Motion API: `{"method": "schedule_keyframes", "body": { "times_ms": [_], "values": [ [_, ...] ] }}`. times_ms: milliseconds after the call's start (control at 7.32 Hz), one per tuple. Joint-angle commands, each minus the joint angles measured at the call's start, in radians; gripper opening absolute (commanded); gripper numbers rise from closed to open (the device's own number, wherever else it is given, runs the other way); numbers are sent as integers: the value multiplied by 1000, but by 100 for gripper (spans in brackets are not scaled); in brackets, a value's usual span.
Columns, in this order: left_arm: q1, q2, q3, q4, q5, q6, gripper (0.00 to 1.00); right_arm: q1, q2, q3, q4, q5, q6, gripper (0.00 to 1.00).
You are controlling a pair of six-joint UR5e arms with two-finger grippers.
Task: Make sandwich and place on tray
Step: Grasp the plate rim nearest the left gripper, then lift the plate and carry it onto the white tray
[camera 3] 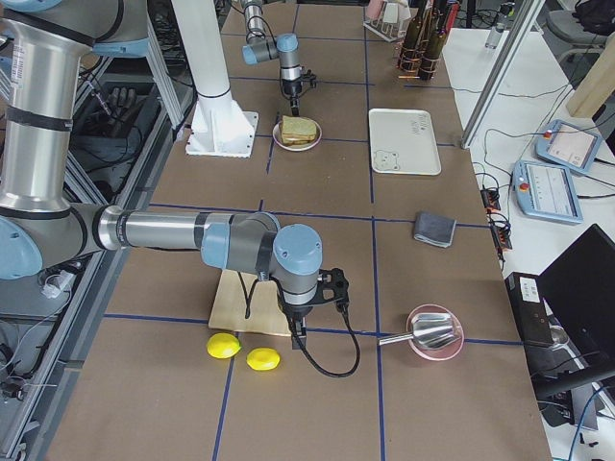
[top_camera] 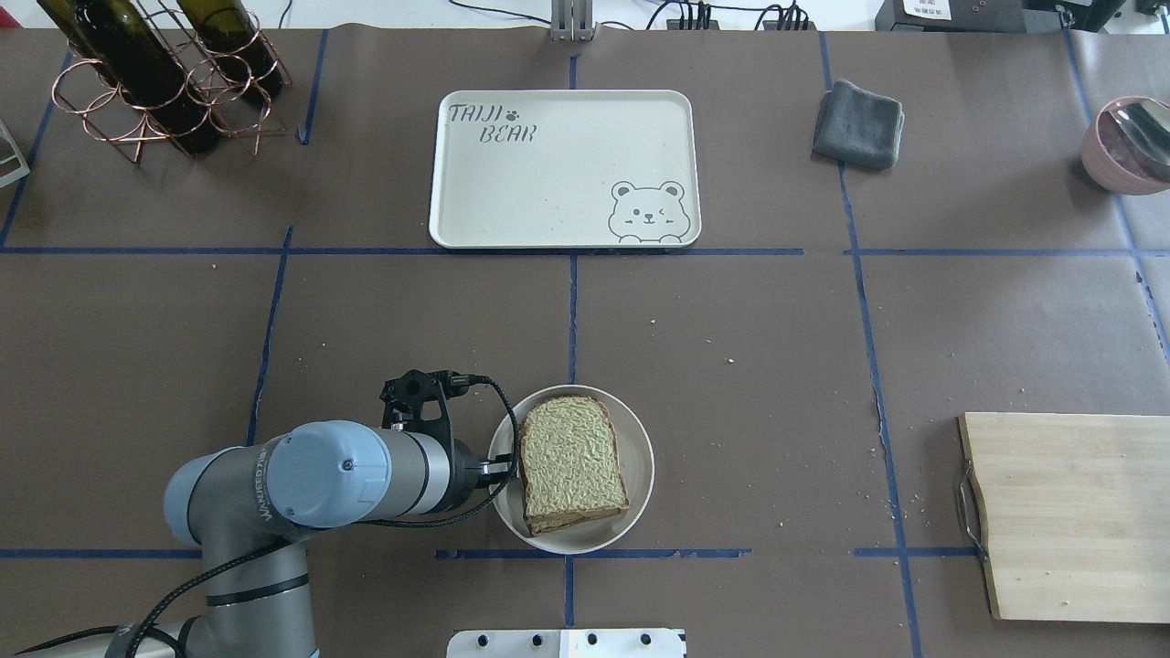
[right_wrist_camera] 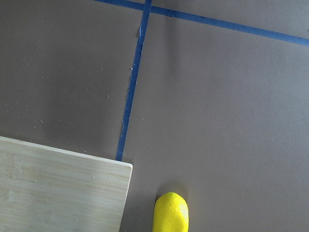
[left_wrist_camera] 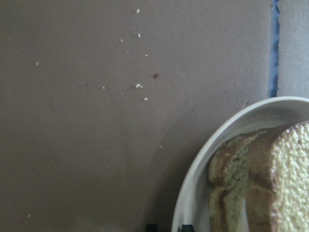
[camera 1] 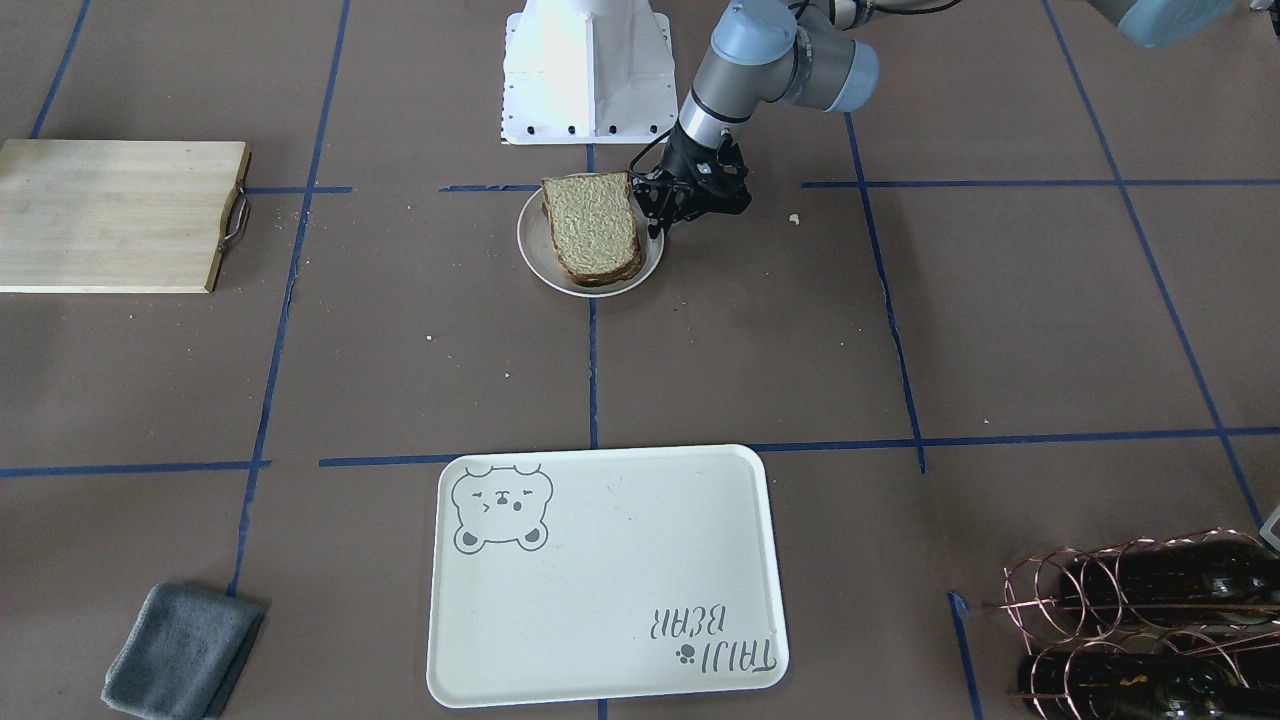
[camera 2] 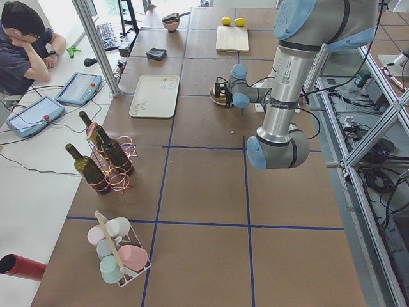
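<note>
The sandwich [camera 1: 592, 228] lies on a small round white plate [camera 1: 535, 255] near the robot's base, a tan grainy slice on top [top_camera: 571, 461] and a second slice under it [left_wrist_camera: 227, 188]. No egg shows. My left gripper [camera 1: 657, 222] is at the plate's rim on the robot's left side [top_camera: 501, 466]. In the left wrist view its tips [left_wrist_camera: 167, 227] stand close together with the rim [left_wrist_camera: 203, 164] between them. The cream tray [top_camera: 548, 174] with the bear face is bare at the far side [camera 1: 600, 600]. My right gripper [camera 3: 298, 331] hovers by the wooden board; I cannot tell if it is open or shut.
A pale wooden board [top_camera: 1069, 512] lies at the robot's right, with two lemons [camera 3: 223, 346] beside it, one in the right wrist view [right_wrist_camera: 170, 212]. A grey cloth [top_camera: 859, 123], a pink bowl [top_camera: 1124, 146] and a copper rack of wine bottles [top_camera: 155, 82] stand at the far side.
</note>
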Motion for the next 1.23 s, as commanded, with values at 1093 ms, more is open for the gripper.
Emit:
{"method": "schedule_keyframes", "body": {
  "times_ms": [1093],
  "values": [
    [-461,-287,313,-3,-305,180,0,9,1,-16,3,-8,-6,100]
  ]
}}
